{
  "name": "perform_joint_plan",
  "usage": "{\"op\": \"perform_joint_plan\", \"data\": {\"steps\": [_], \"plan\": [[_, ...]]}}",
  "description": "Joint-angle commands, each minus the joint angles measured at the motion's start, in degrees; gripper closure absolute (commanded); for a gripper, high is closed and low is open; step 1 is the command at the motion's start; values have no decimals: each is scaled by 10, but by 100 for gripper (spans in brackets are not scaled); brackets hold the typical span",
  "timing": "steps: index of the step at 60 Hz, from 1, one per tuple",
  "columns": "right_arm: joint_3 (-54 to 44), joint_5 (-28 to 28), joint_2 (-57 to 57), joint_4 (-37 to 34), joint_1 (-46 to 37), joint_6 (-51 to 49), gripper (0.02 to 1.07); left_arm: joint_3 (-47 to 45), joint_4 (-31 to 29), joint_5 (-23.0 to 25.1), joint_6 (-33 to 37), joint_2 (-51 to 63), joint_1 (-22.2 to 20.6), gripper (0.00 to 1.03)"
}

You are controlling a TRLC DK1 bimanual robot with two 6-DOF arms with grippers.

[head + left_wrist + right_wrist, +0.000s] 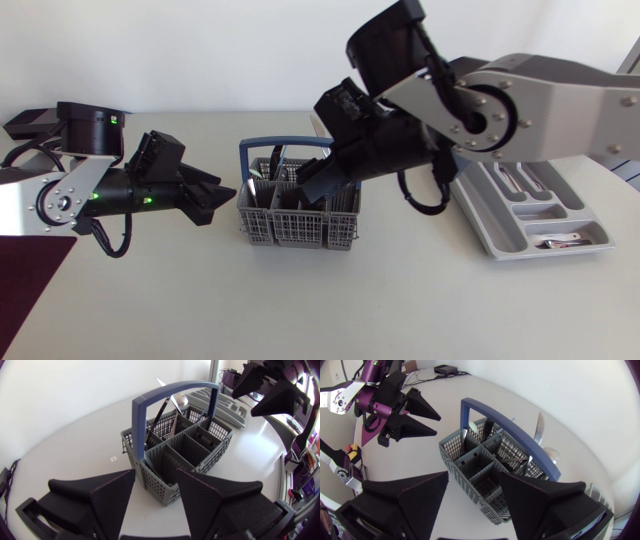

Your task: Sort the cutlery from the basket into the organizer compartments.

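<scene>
The grey cutlery basket [300, 222] with a blue handle [262, 145] stands mid-table, holding a knife [539, 427], a spoon [551, 454] and other pieces. My right gripper [318, 188] hangs open just above the basket's compartments [490, 465], with nothing between its fingers. My left gripper [222, 200] is open well above the table, just left of the basket; a corner of the basket [165, 485] lies right ahead of its fingertips. The grey organizer [495, 240] lies at the right with cutlery [560, 241] in its compartments.
Bare table lies in front of the basket and between basket and organizer. A dark red mat [25, 280] covers the near left corner. In the left wrist view the organizer [227, 406] sits beyond the basket, under my right gripper [272, 391].
</scene>
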Motion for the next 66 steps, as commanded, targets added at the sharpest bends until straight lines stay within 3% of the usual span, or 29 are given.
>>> {"op": "perform_joint_plan", "data": {"steps": [1, 14, 33, 66], "plan": [[22, 9, 33, 19, 15, 31, 33, -15, 13, 12, 3, 15, 12, 46], [41, 21, 88, 59, 45, 60, 33, -21, 37, 20, 1, 36, 24, 46], [73, 80, 164, 94, 91, 87, 33, -25, 73, 27, -1, 82, 32, 46], [141, 120, 261, 104, 98, 130, 33, -21, 101, 42, 2, 128, 64, 46]]}}
